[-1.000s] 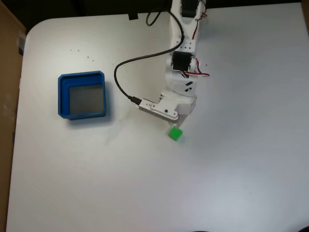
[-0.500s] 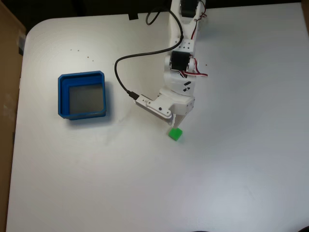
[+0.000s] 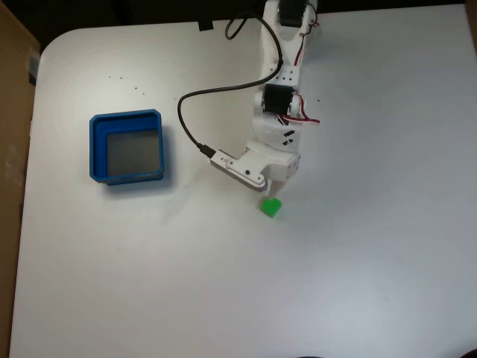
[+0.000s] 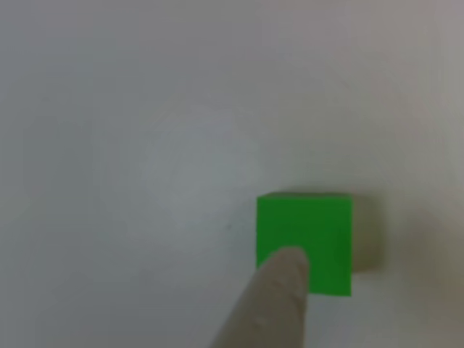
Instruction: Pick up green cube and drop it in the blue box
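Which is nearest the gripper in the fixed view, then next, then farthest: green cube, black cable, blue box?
1. Green cube, just below the gripper.
2. Black cable, up and left.
3. Blue box, far left.

Nothing readable anywhere here: the only marks are a few small black shapes on the white arm (image 3: 286, 136) in the fixed view, too small to make out as letters or numbers.
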Controlling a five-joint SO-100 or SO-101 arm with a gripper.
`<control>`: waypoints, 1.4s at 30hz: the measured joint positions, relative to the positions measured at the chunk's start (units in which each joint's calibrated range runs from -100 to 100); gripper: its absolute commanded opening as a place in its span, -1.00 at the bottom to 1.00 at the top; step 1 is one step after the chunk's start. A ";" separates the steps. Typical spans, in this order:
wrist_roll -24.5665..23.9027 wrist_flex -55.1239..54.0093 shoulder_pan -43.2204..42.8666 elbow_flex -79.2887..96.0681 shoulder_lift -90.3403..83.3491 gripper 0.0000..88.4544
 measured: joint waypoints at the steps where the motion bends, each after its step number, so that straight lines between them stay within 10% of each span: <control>1: 0.05 0.00 0.00 0.00 0.33 -0.25; 42: 0.10 -4.29 -3.56 0.00 6.24 -0.25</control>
